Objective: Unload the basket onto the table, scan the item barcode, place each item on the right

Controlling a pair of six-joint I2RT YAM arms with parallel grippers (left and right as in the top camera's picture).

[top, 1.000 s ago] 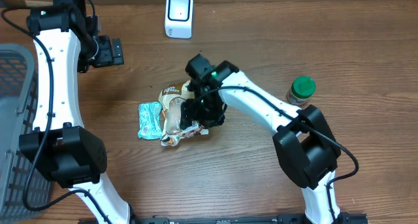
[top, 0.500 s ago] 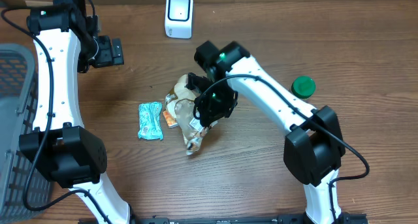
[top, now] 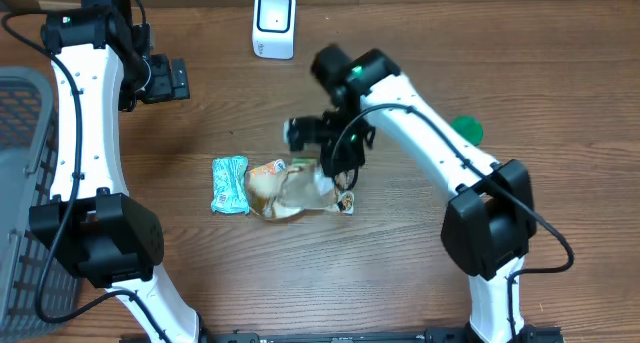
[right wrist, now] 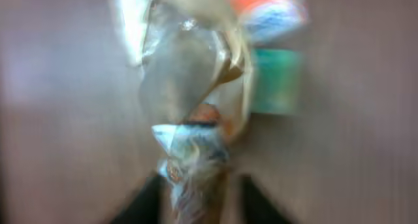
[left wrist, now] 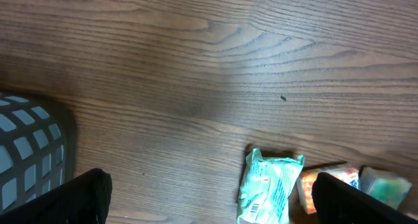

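Overhead: brown wooden table [top: 560,63] with a grey slatted plastic basket [top: 20,163] cut off at the left edge and a white boxy barcode scanner [top: 274,23] near the far edge. Bare wood in patches on the right side and the near strip, also between scanner and item cluster. Left gripper [top: 172,80] up at far left, well apart from the cluster, jaws wide with nothing between them. Same in left wrist view: two dark fingers [left wrist: 85,198] at the bottom corners, wood between.

Crinkled clear-and-tan plastic snack bag [top: 290,191] flat on the table at centre, well short of the scanner. Teal foil wrapper packet [top: 229,184] just beside it on the left, small orange-and-blue packet [top: 268,168] touching its upper left edge. Right gripper [top: 335,163] directly over the bag's right end.

Right wrist view heavily blurred: bag's twisted end running down between the two dark fingers [right wrist: 258,198], jaws partly apart, a strip of table visible beside the right finger. No pinch on the bag to be seen, though contact on the left finger side not resolvable.

Green-lidded jar [top: 468,130] mostly hidden behind the right arm, only part of the lid showing. Print and any barcode on the bag unreadable in every view.
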